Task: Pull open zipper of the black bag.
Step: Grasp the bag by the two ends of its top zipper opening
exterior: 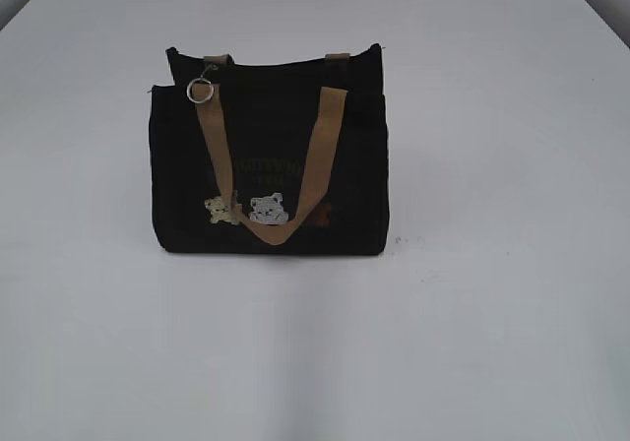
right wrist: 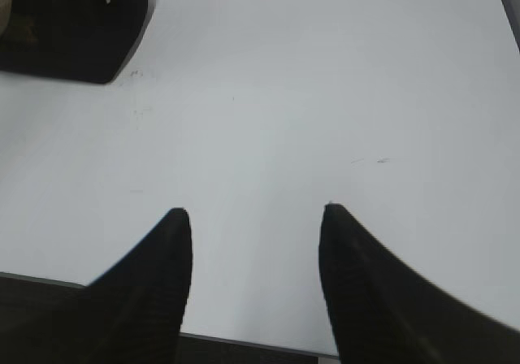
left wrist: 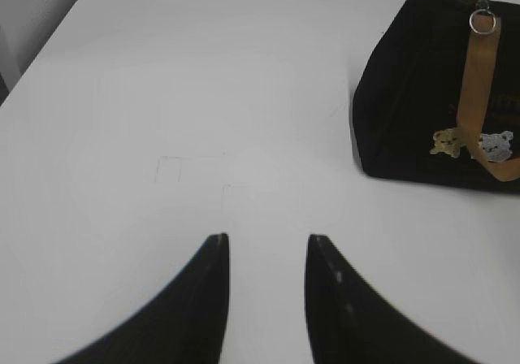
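The black bag point(exterior: 271, 156) stands upright on the white table point(exterior: 492, 313), a little above and left of the middle of the exterior frame; its front faces the camera, with a tan handle point(exterior: 271, 165) hanging down over that face in a loop; small bear patches point(exterior: 246, 208) sit low on the front, just beside the bottom of the loop. The zipper point(exterior: 276, 62) runs along the top rim; its slider is at the left end of the rim, and a round silver ring point(exterior: 200, 90) hangs from it over the upper left corner of the front, touching the tan handle.

In the left wrist frame the left claw point(left wrist: 266, 242) sits at the bottom centre, its two dark fingers point(left wrist: 203, 299) parted with bare table between them, holding nothing; the bag fills the upper right corner of that frame, well apart from the claw, with the ring showing near the top right edge.

In the right wrist frame the right claw point(right wrist: 256, 214) is at the bottom, its fingers point(right wrist: 162, 283) spread wider, released and empty over the table's near edge; a corner of the bag shows in the upper left, well apart from it.
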Motion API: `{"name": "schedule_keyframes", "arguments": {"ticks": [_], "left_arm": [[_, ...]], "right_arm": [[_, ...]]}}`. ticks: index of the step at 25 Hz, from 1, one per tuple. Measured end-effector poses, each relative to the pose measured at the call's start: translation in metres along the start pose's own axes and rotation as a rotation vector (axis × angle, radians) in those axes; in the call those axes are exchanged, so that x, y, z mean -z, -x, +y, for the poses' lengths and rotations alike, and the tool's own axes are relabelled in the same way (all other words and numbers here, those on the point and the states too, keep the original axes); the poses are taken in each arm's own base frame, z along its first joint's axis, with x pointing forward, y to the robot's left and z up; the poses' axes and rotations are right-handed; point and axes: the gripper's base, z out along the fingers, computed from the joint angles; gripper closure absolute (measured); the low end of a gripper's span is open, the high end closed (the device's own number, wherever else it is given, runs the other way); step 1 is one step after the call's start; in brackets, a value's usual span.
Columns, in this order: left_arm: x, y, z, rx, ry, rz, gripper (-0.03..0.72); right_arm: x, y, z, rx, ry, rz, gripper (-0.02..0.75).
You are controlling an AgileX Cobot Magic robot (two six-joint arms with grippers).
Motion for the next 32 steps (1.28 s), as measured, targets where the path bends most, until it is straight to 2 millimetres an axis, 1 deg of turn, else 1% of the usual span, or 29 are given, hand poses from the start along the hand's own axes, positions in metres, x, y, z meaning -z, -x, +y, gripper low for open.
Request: {"name": "schedule_keyframes", "arguments": {"ticks": [21, 23, 24, 25, 27, 28, 30, 31, 32], "left_arm": [[0.000, 0.000, -0.001, 0.003, -0.006, 0.000, 0.445], [0.000, 0.001, -0.004, 0.027, -0.048, -0.010, 0.445], [0.000, 0.007, -0.008, 0.034, -0.094, -0.035, 0.445], [-0.002, 0.016, -0.014, 0.025, -0.154, -0.078, 0.445], [-0.013, 0.040, -0.023, -0.021, -0.263, -0.171, 0.444], [-0.025, 0.054, -0.025, -0.063, -0.295, -0.207, 0.438], [-0.059, 0.076, -0.026, -0.162, -0.320, -0.211, 0.414], [-0.077, 0.084, -0.025, -0.187, -0.322, -0.207, 0.393], [-0.098, 0.090, -0.026, -0.215, -0.340, -0.186, 0.366]], "right_arm": [[0.000, 0.000, 0.000, 0.000, 0.000, 0.000, 0.338], [0.000, 0.000, 0.000, 0.000, 0.000, 0.000, 0.338], [0.000, 0.000, 0.000, 0.000, 0.000, 0.000, 0.338], [0.000, 0.000, 0.000, 0.000, 0.000, 0.000, 0.338], [0.000, 0.000, 0.000, 0.000, 0.000, 0.000, 0.338], [0.000, 0.000, 0.000, 0.000, 0.000, 0.000, 0.338], [0.000, 0.000, 0.000, 0.000, 0.000, 0.000, 0.338], [0.000, 0.000, 0.000, 0.000, 0.000, 0.000, 0.338], [0.000, 0.000, 0.000, 0.000, 0.000, 0.000, 0.338]]}}
